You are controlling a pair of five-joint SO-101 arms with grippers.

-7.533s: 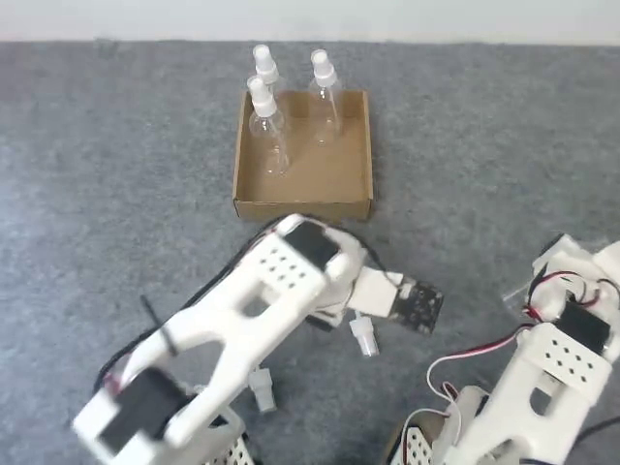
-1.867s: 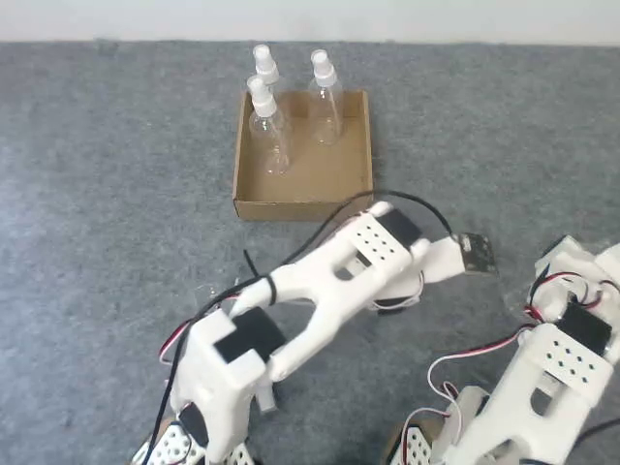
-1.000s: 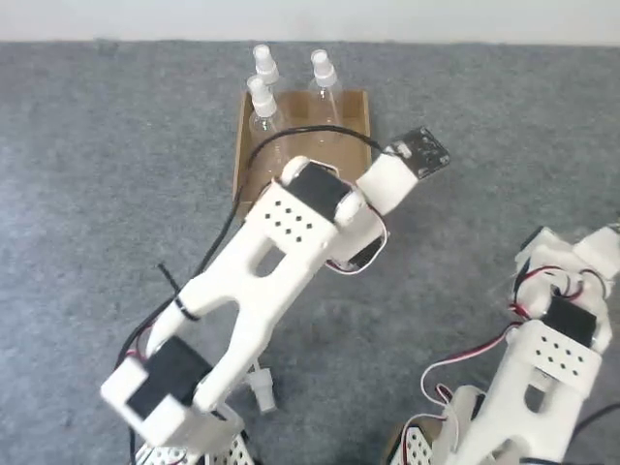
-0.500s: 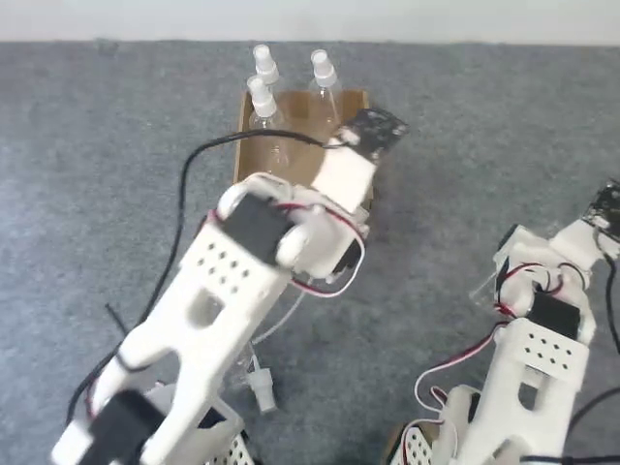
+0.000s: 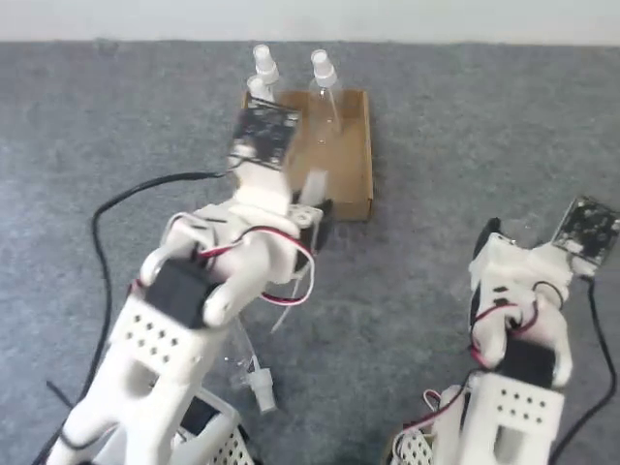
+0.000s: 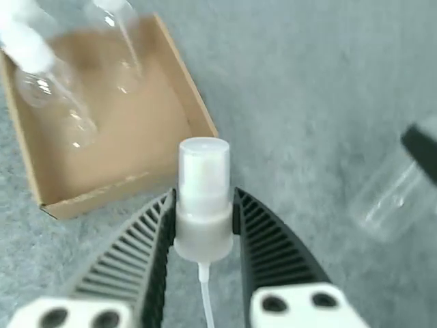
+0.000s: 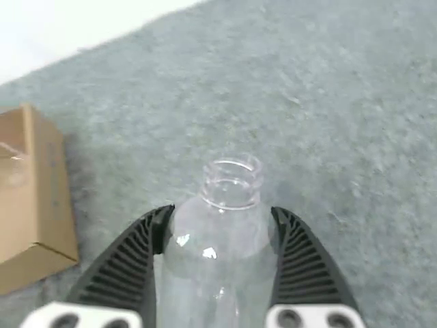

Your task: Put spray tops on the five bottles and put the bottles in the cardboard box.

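the left gripper [image 6: 203, 201] is clenched on a spray top [image 6: 203, 174] between its jaws. the right gripper [image 7: 222, 213] grasps an uncapped bottle [image 7: 225, 242] by the shoulder. this seems the capping step: next, the top's tube must enter that open neck.

Left pincer [image 6: 203, 199] clamps a spray top [image 6: 203, 171] upright; right pincer [image 7: 220, 215] grips an open-necked bottle [image 7: 217, 256].
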